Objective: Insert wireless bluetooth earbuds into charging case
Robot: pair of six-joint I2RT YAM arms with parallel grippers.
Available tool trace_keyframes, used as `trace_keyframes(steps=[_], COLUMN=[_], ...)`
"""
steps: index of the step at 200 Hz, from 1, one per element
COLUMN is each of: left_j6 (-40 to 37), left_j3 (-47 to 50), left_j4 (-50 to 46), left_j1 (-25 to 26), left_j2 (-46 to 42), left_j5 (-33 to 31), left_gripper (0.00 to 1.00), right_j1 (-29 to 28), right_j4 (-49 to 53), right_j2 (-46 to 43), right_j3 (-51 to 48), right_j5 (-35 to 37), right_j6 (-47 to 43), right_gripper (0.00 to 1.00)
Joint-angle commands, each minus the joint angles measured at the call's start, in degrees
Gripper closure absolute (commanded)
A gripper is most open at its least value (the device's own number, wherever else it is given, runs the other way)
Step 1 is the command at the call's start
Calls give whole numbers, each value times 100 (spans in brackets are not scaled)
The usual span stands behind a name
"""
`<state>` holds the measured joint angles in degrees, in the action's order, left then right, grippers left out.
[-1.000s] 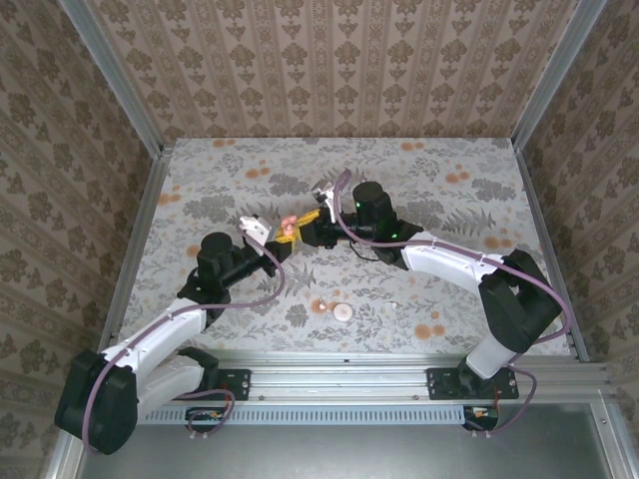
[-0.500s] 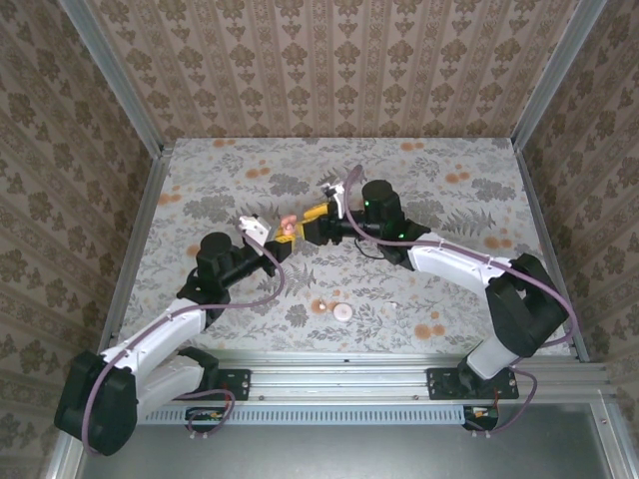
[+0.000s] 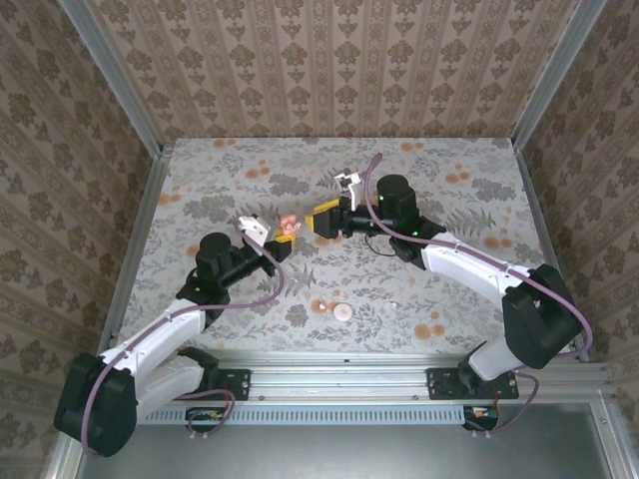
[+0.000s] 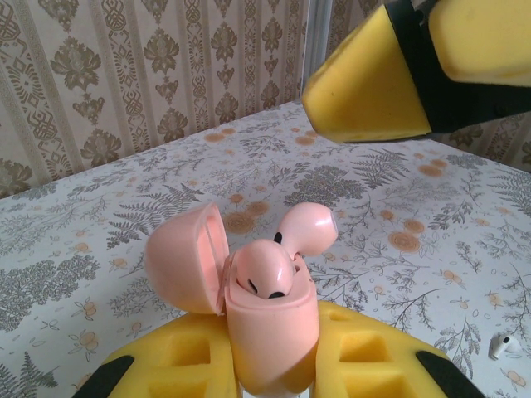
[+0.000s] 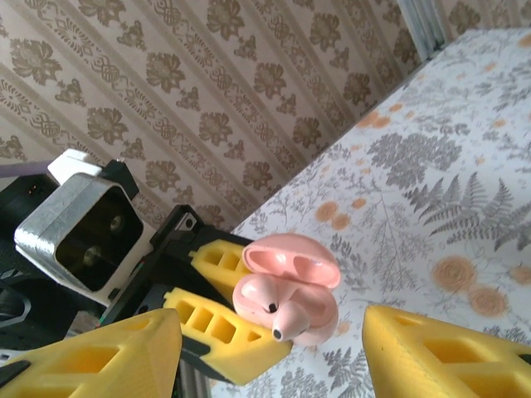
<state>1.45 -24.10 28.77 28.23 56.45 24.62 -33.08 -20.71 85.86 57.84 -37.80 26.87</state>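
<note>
My left gripper (image 3: 284, 240) (image 4: 270, 369) is shut on the pink charging case (image 4: 270, 332) (image 3: 290, 228) and holds it upright above the table. The case's lid (image 4: 187, 257) is hinged open to the left. One pink earbud (image 4: 264, 272) sits deep in its slot. A second earbud (image 4: 305, 228) (image 5: 292, 319) sticks up out of the case, leaning to the right. My right gripper (image 3: 319, 218) (image 5: 270, 365) is open just right of the case, with nothing between its yellow fingers (image 5: 448, 356); one finger (image 4: 373, 83) hangs above the case in the left wrist view.
A pale round piece (image 3: 341, 311) lies on the flowered tablecloth near the front, next to an orange spot (image 3: 319, 305). A tiny white bit (image 3: 396, 305) (image 4: 500, 347) lies to its right. Patterned walls enclose the table on three sides.
My right gripper has opened and drawn back to the right, away from the case. The second earbud stays in the case. The left arm has not moved.
</note>
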Motion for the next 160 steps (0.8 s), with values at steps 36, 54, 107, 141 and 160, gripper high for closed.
trace_keyframes(steps=[36, 54, 107, 141, 160], left_j6=[-101, -92, -87, -84, -84], left_j3=[-172, -165, -172, -183, -179], left_j4=[119, 138, 155, 156, 155], left_j1=[56, 63, 69, 75, 78], left_j2=[-86, -86, -86, -106, -108], left_j5=[60, 60, 69, 69, 62], left_gripper=[100, 100, 100, 100, 100], right_j1=[-142, -168, -181, -181, -166], right_j4=[547, 626, 816, 929, 956], right_j2=[371, 478, 651, 712, 752], right_j3=[467, 566, 656, 682, 693], right_j5=[-289, -289, -80, 58, 169], right_j6=[-19, -35, -128, -141, -126], right_gripper=[39, 39, 40, 46, 48])
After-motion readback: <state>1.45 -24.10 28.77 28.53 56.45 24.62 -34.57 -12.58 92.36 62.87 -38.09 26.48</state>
